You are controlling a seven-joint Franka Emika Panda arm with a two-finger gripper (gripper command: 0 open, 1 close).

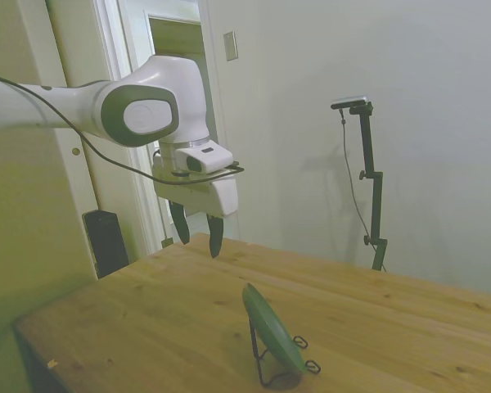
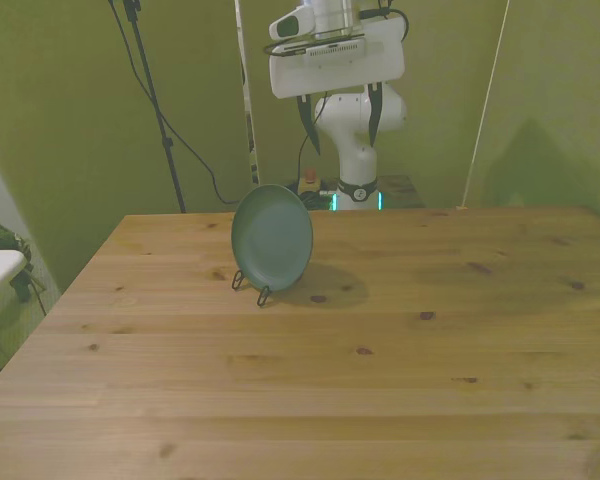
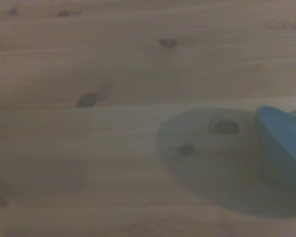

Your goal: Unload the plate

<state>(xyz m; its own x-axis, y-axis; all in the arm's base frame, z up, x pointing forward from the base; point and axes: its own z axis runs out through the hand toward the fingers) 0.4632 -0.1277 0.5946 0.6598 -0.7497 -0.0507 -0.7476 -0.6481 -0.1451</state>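
- The plate (image 2: 271, 237) stands on edge in a thin black wire stand (image 2: 250, 286), leaning back against it, on the wooden table (image 2: 400, 370).
- In the front view the plate sits toward the front view's left of the table's middle, nearer the far edge, its green face turned to the camera.
- In the side view the plate (image 1: 272, 327) shows edge-on and tilted, with the stand's (image 1: 266, 364) 2 looped feet resting on the wood in front of it.
- The gripper (image 1: 197, 231) hangs in the air above the table, well apart from the plate and touching nothing.
- Its 2 dark fingers (image 1: 215, 235) point down with a clear gap between them, so the jaws stand parted and hold nothing.
- In the front view the gripper (image 2: 339, 110) is high, to the front view's right of the plate.
- The wrist view is blurred: it shows wood grain with knots, the plate's (image 3: 282, 143) rim at one side and its oval shadow (image 3: 207, 153) on the table.
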